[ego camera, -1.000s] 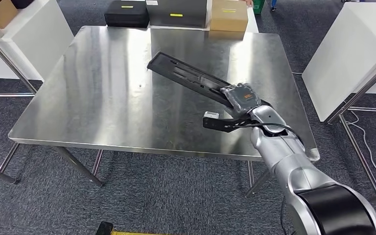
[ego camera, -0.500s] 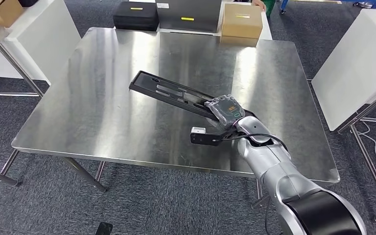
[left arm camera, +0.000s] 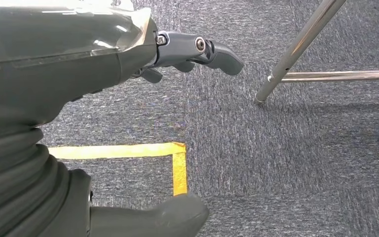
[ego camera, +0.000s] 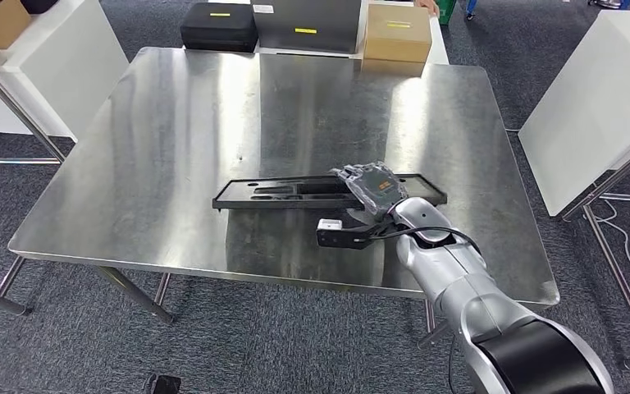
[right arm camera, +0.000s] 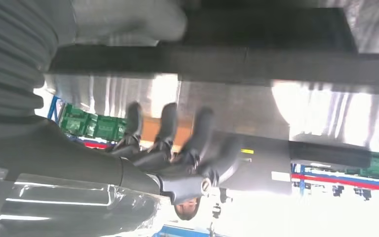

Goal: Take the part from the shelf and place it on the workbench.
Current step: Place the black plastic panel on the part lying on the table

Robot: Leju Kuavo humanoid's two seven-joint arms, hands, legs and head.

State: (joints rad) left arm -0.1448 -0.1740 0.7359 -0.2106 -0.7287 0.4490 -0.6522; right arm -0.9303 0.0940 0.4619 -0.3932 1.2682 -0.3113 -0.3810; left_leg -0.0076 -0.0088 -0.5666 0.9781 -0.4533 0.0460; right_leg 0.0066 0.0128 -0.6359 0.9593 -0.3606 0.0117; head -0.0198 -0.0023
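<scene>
Left hand (left arm camera: 128,74): hangs over carpet, fingers loosely apart, holding nothing.
Right hand (ego camera: 371,185): grips the part near its right end.
Part (ego camera: 283,194): long black tray, tilted over the workbench (ego camera: 172,123) surface, near the front edge.
Far edge: cardboard box (ego camera: 395,41), black case (ego camera: 218,26).

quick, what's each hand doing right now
Left hand: open, holding nothing, above the carpet.
Right hand: holding the black part over the workbench.

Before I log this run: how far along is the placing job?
Done: the black part is off the shelf and held tilted over the steel workbench. In hand: the right robot hand is on its end. Left: lay it flat, release and withdraw.
</scene>
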